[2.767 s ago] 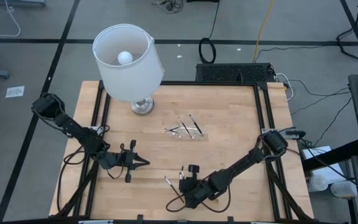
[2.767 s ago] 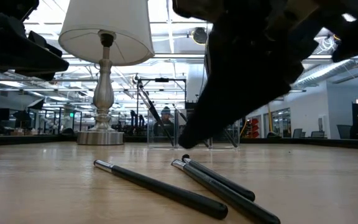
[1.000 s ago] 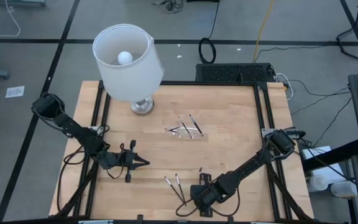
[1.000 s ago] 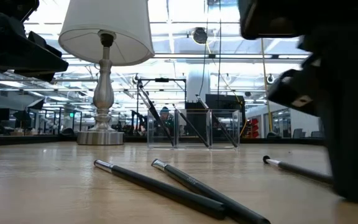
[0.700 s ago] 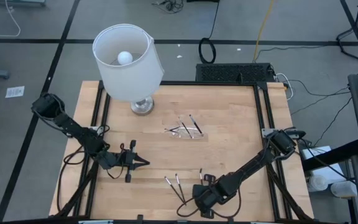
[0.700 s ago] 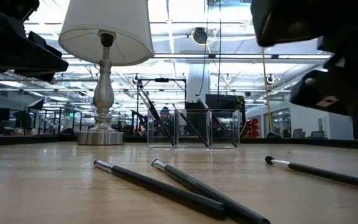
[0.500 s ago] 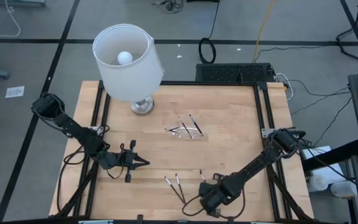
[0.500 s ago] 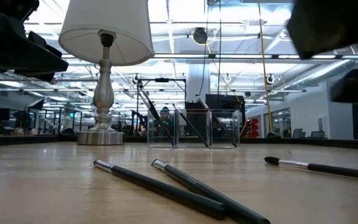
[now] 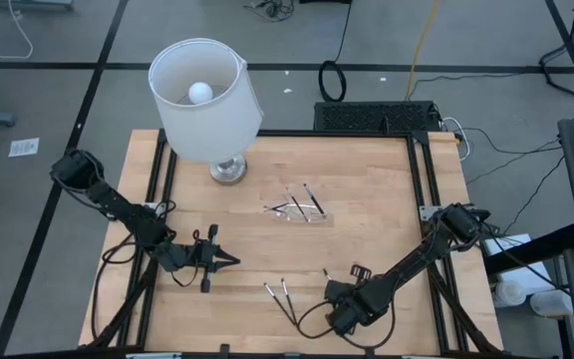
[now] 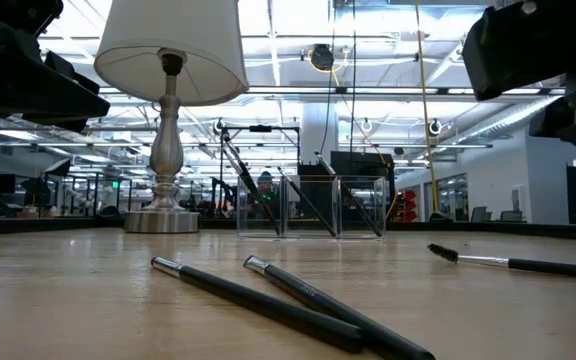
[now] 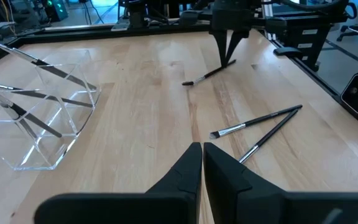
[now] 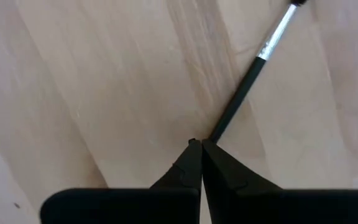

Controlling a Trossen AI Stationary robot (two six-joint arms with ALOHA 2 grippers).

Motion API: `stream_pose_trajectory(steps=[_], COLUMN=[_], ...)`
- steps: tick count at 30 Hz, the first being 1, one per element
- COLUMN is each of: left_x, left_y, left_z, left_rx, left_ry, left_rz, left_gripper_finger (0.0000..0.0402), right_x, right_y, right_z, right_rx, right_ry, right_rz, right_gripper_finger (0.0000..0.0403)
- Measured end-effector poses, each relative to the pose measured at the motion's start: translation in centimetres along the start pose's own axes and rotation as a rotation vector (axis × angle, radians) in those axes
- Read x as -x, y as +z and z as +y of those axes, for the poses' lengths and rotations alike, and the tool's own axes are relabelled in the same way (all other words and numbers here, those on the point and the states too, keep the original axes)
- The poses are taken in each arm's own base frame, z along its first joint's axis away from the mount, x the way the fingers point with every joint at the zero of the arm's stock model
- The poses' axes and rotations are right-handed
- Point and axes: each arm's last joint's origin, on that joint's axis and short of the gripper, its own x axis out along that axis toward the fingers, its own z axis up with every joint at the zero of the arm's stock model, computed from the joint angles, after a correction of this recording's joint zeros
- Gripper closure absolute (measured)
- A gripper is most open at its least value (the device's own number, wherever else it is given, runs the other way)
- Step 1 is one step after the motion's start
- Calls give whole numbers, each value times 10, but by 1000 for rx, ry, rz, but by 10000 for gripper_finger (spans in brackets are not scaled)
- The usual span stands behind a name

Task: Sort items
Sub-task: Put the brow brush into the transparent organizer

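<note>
While the right claw (image 12: 196, 144) is shut just at the dark tail end of one stick (image 12: 248, 78), that stick is lying flat on the bench (image 9: 367, 224) near the front edge, its silvery ferrule and dark tip pointing away from the claw. I am seeing two more loose sticks (image 9: 279, 293) lying just to the left of it on the bare wood, side by side with their pale ends toward the lamp and their dark tails coming close together in the low view (image 10: 268, 295). Farther back, around the middle of the bench, the remaining sticks (image 9: 300, 205) are leaning at angles inside the clear tray (image 11: 39, 118), which is standing on the wood. I am keeping the left claw (image 11: 202, 148) closed on nothing, hovering over the left part of the bench, well apart from the loose sticks and pointing toward them. Behind the tray, at the back left, the white-shaded lamp (image 9: 205, 100) is standing upright on its silvery base.
</note>
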Motion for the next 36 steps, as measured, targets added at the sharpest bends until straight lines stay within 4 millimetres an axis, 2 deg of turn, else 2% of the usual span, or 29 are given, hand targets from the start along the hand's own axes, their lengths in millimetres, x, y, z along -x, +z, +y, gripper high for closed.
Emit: stream_pose_trajectory(steps=[20, 24, 29, 33, 36], left_x=[0, 0, 0, 0, 0], left_y=[-1, -1, -3, -4, -4], left_z=[0, 1, 1, 1, 1], left_rx=[-8, -9, -2, 11, 13], left_ry=[4, 6, 8, 9, 10], left_rz=[10, 13, 25, 32, 32], left_gripper_finger=[376, 376, 376, 376, 376], right_x=[1, 10, 15, 17, 17], right_y=[-2, 1, -14, -26, -25], right_z=[-1, 7, 16, 15, 15], right_rx=[66, 80, 48, -1, -33], right_ry=[10, 68, 139, 76, 53], right_rz=[47, 53, 177, 214, 181], right_gripper_finger=[403, 403, 403, 403, 403])
